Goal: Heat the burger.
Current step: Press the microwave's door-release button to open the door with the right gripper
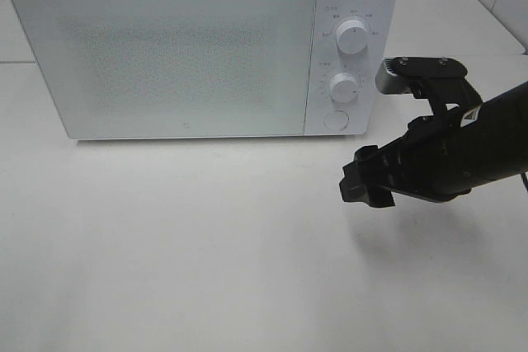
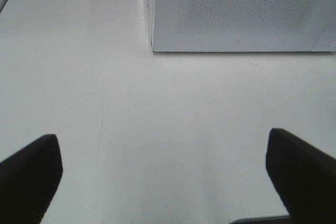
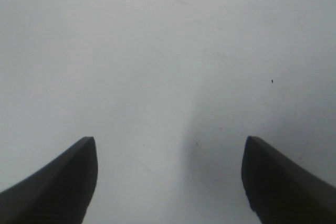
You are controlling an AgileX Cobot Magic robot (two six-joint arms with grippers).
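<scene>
Both left fingers [image 2: 29,177] and right fingers [image 3: 58,187] wide apart, near closed microwave [image 1: 165,47].

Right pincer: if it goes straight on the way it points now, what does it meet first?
Probably the white table: between the open fingers of the right pincer nothing else shows.

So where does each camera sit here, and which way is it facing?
Exterior high: up in front, looking down at the table and the closed microwave; the right arm and open right gripper show at right.
Left wrist: on the left arm, low, facing the microwave's lower front corner across the table; the open left gripper shows as two fingertips.
Right wrist: on the right arm, facing down at table only; two fingertips show.
Shared: exterior high and left wrist both see the microwave.
</scene>
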